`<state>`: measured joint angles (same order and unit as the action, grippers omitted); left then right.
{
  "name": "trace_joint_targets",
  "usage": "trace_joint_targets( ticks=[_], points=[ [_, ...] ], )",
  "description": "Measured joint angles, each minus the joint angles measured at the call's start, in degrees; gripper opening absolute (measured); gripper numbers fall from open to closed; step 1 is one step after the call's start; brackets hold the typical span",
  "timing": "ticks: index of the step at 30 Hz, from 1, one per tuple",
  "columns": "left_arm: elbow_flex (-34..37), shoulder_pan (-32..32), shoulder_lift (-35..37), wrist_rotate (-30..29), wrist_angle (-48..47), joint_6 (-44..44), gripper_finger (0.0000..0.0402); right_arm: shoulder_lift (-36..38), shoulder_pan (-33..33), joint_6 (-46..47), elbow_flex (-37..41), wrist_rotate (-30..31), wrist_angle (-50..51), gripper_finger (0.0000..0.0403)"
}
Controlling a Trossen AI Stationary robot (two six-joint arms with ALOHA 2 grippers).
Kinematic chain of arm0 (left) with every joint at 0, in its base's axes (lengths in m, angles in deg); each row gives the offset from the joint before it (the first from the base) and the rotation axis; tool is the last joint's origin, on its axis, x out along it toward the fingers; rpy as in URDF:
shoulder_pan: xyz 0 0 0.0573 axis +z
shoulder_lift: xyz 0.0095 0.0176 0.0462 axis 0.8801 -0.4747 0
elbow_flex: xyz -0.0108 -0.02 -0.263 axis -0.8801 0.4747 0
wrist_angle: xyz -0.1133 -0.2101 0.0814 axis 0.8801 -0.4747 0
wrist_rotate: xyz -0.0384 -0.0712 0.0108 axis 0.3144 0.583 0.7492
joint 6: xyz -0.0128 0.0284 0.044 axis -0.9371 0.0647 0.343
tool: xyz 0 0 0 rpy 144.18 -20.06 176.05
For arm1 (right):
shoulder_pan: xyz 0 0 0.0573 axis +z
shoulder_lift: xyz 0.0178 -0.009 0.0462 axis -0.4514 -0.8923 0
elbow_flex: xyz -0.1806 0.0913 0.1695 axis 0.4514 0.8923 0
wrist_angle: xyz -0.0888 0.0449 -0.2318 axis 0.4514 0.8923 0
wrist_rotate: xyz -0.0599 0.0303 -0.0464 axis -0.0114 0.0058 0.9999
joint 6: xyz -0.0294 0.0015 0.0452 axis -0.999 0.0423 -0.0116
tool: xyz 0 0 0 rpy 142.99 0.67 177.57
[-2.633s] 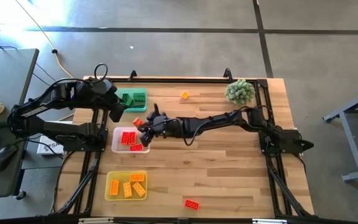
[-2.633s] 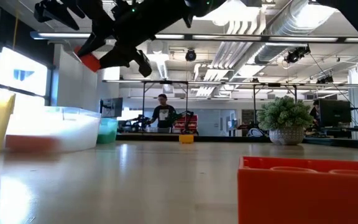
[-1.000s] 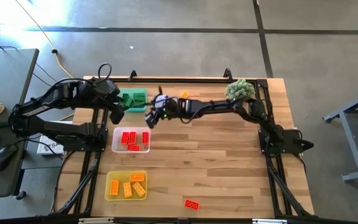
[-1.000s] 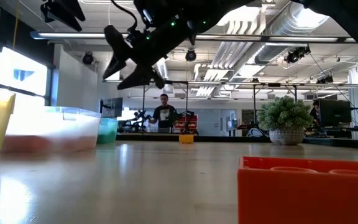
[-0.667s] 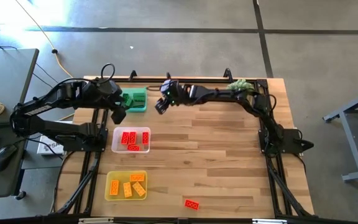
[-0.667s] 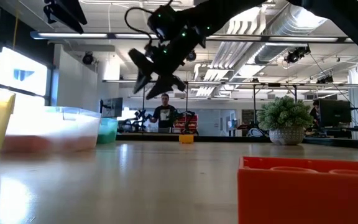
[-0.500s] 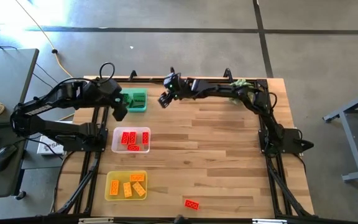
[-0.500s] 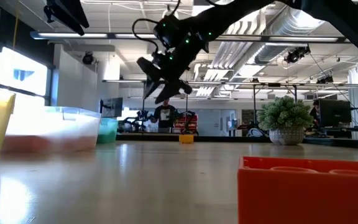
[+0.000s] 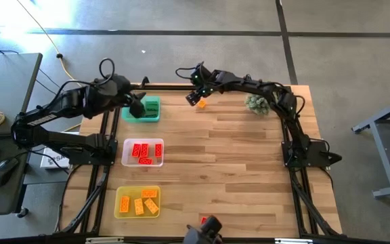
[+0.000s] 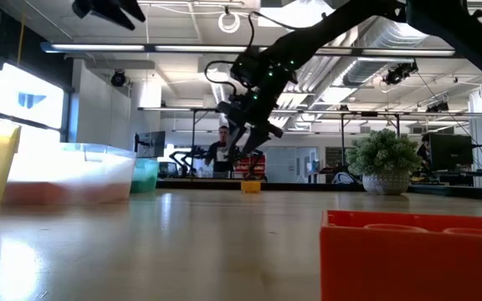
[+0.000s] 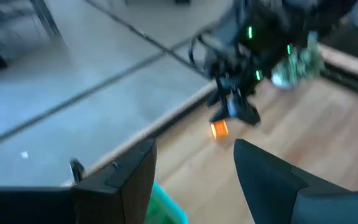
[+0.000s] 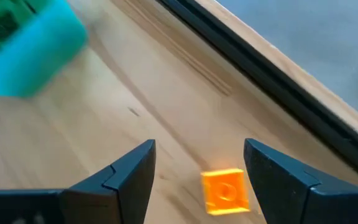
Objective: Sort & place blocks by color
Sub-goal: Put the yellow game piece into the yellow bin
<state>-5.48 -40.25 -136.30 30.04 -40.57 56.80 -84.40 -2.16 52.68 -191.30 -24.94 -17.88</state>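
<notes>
Wooden tabletop (image 9: 235,163) fills my overhead feed. At its left edge I see a yellow tray (image 9: 138,202) of orange-yellow blocks, a clear tray (image 9: 143,152) of red blocks and a green tray (image 9: 143,108) beneath my left end effector (image 9: 138,107), fingers parted and empty. My right end effector (image 12: 197,177) hovers open over a lone orange-yellow block (image 12: 225,191) near the far edge. One red block (image 10: 417,255) lies at the near edge.

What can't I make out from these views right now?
- Red block at the near table edge: high view, half hidden by a dark thing in front of it.
- Green tray contents: high view, left gripper covers part of it.
- Clear tray contents: low view, only a red blur through its wall.
- Person behind the table: low view, partly behind the right gripper.
</notes>
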Motion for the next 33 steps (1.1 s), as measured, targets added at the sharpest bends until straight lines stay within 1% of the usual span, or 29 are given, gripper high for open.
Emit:
trace_joint_targets(
  ticks=[7, 13, 19, 24, 30, 33],
  points=[
    [0.00, 0.01, 0.00, -7.45, 8.92, 4.11, 0.0202, -0.01, -1.03, -5.29, 0.01, -0.50, 3.19, 0.0232],
    [0.00, 0.01, -0.02, -11.50, 10.81, 4.33, 0.0202, -0.87, -0.75, -6.86, 0.20, -1.83, 4.35, 0.0232],
    [0.00, 0.00, -0.04, -12.05, 10.81, 4.29, 0.0202, -2.60, -0.23, -6.88, 0.22, -1.23, 4.47, 0.0232],
    [0.00, 0.02, -0.04, -12.44, 10.78, 4.27, 0.0202, -3.50, -0.24, -6.90, 0.22, 0.99, 4.63, 0.0232],
    [0.00, 0.00, -0.04, -12.53, 10.74, 4.18, 0.0202, -4.47, -0.24, -6.62, 0.22, 1.04, 5.38, 0.0232],
    [0.00, 0.00, -0.04, -12.27, 10.72, 4.18, 0.0202, -4.99, -0.24, -6.81, 0.20, 1.15, 4.04, 0.0232]
  ],
)
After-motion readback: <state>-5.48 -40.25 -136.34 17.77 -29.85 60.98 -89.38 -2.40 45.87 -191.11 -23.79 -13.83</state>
